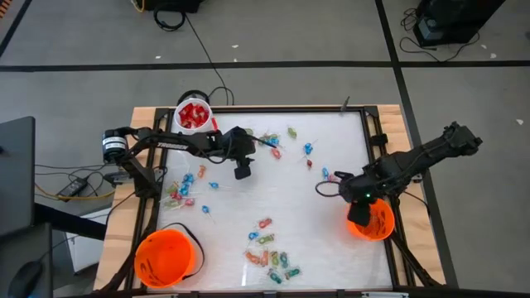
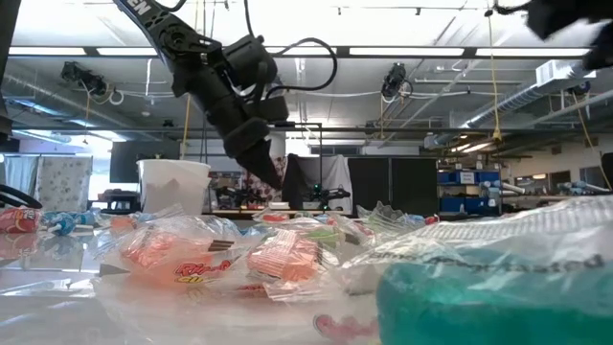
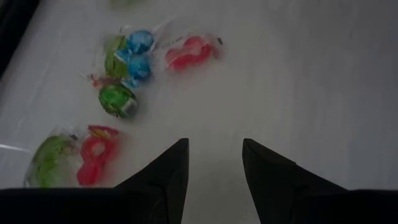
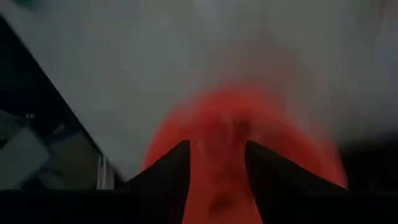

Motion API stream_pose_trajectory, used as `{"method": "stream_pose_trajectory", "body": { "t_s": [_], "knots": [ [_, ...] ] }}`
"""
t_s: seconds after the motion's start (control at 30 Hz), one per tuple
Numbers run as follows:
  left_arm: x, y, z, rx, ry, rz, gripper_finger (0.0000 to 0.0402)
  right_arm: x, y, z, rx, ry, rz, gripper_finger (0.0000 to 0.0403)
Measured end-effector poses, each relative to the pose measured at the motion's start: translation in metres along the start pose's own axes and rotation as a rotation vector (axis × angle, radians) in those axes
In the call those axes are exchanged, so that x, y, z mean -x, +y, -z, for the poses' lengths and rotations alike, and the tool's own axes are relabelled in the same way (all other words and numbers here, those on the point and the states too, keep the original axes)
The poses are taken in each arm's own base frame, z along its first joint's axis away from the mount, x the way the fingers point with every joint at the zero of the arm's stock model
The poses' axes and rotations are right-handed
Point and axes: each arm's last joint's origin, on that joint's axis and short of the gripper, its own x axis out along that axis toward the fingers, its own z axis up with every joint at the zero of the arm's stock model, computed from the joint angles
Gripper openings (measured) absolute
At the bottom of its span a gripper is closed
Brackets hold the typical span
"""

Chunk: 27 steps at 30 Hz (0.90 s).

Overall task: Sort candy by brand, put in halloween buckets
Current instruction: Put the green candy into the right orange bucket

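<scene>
Counting two orange buckets [image 1: 166, 258] [image 1: 377, 225], one white bucket [image 1: 193, 114], two claws [image 1: 242, 172] [image 1: 358, 216].

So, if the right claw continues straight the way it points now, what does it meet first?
Most likely the orange bucket: the right claw is open and aimed into it from just above. Depth is unclear.

Open pincer [image 3: 214, 163] above candy [image 3: 117, 99]
</scene>
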Motion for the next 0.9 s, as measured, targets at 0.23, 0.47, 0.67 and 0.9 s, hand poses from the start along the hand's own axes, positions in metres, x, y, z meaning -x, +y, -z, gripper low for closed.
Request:
{"method": "stream_pose_trajectory", "body": {
  "t_s": [0.23,0.47,0.67,0.9],
  "knots": [
    [0.000,0.000,-0.003,-0.001,-0.037,0.017,0.0156,0.011,-0.012,-0.064,0.038,-0.516,0.103,0.0154],
    [0.000,0.000,-0.004,0.002,-0.040,0.022,0.0156,-0.009,-0.066,-0.141,-0.114,-0.532,0.252,0.0127],
    [0.000,-0.001,-0.002,0.004,-0.024,0.025,0.0156,-0.031,-0.127,-0.195,-0.205,-0.517,0.257,0.0119],
    [0.000,-0.001,-0.001,0.000,-0.016,0.026,0.0156,-0.025,-0.181,-0.243,-0.248,-0.503,0.267,0.0120]
  ]
}}
